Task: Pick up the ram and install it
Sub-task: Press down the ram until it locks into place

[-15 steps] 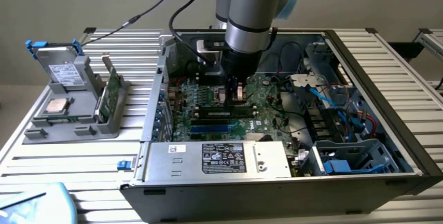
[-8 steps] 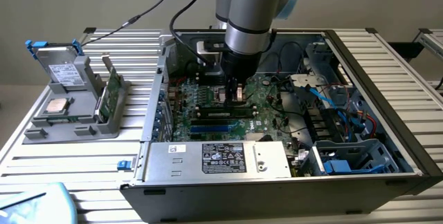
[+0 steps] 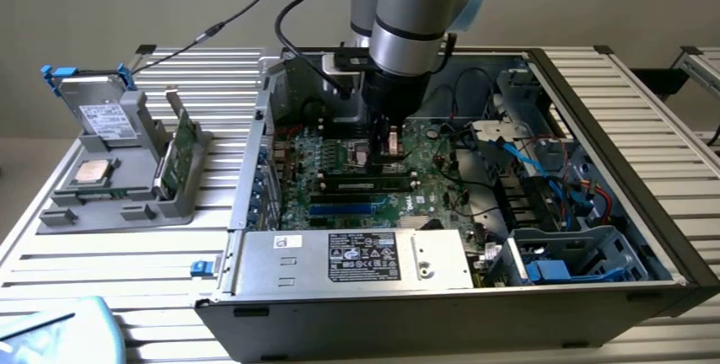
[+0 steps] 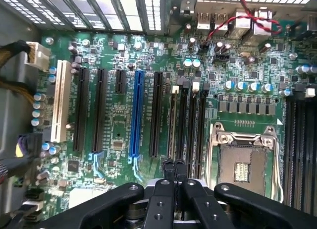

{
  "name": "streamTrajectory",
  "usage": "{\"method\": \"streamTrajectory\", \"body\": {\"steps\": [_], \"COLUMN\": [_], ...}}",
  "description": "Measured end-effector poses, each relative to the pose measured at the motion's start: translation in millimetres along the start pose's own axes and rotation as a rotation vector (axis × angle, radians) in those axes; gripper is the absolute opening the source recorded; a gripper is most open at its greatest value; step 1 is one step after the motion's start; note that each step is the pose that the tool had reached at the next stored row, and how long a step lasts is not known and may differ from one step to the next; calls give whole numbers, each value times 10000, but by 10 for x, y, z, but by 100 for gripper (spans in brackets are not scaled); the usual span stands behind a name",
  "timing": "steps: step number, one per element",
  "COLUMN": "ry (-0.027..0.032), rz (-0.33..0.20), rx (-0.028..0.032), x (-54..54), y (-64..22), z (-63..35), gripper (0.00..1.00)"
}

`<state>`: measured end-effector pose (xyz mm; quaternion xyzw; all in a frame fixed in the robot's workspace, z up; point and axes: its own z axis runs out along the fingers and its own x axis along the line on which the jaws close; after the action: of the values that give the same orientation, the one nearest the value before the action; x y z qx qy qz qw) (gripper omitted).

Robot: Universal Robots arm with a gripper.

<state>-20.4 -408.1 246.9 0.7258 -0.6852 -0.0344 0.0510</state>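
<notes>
The ram is a long dark-chipped stick with a small label. It sits edge-up in a black slot on the green motherboard, inside the open computer case. In the wrist view its thin edge runs along the slot furthest from the silver socket. My gripper hangs straight down over the board, close above the stick. Its fingertips are pressed together with nothing between them, in line with the near end of that slot. I cannot tell whether they touch the stick.
The case walls ring the board. A power supply sits at the front, and cables and a drive cage are on the exterior view's right. A grey holder outside the case holds a drive, a chip and an upright green board.
</notes>
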Motion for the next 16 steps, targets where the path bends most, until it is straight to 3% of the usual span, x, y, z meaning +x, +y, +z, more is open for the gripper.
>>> {"method": "streamTrajectory", "body": {"steps": [3, 16], "ry": [-5, -3], "rz": [-2, -2], "rx": [-55, -59], "x": [24, 24], "y": [-34, -33], "z": [-50, -56], "gripper": [11, 11]}}
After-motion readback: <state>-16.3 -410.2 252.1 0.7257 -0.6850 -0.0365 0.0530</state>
